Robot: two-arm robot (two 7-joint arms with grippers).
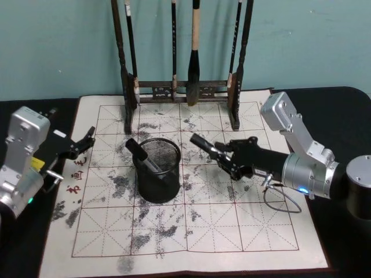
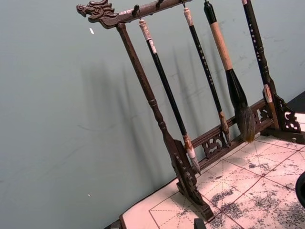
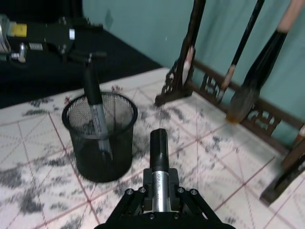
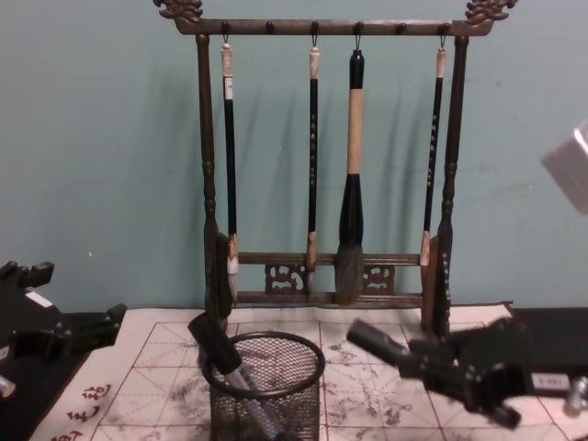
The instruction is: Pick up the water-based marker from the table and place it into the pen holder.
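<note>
the pen holder (image 1: 157, 186), a round black wire-mesh cup with a solid rim, stands upright on the ink-stained grid mat (image 1: 232, 226). a grey marker (image 1: 141, 154) leans inside it, its black cap above the rim. the water-based marker (image 1: 204, 145), silver-barrelled and black-capped, is clamped in the right gripper (image 1: 228, 157) above the mat, right of the holder, cap pointing towards it.
</note>
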